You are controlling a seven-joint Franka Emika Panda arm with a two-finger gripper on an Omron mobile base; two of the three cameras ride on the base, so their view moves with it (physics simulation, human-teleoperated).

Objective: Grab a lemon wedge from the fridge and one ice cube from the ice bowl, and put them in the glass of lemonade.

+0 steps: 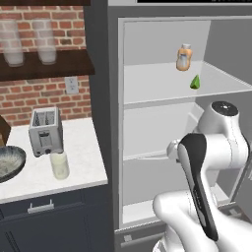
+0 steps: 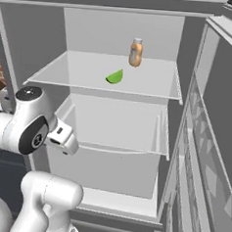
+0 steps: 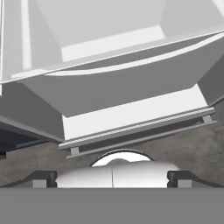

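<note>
A: Low before the open dark grey fridge (image 2: pixel 206 119), where is the claw (image 3: pixel 112 177)?

B: Down by the bottom shelf, fingers spread wide, empty. Judgement: lift it well up to the tiny yellow-green lemon wedge (image 2: pixel 115 77), near an orange-tinted bottle (image 2: pixel 136 52).

A: And the room?

B: Left, a pale surface (image 1: pixel 83 162) carries a toaster (image 1: pixel 46 131), the creamy lemonade glass (image 1: pixel 60 165) and the grey ice bowl (image 1: pixel 10 162), below a brick wall.

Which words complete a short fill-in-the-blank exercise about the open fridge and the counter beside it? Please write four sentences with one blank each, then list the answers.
1. The lemon wedge lies on the fridge's ____ shelf.
2. On that shelf, a small orange-tinted ____ stands behind the wedge.
3. On the counter, the glass of lemonade stands just in front of the ____.
4. The ice bowl sits at the counter's ____ end.

Missing words: top; bottle; toaster; left
</note>
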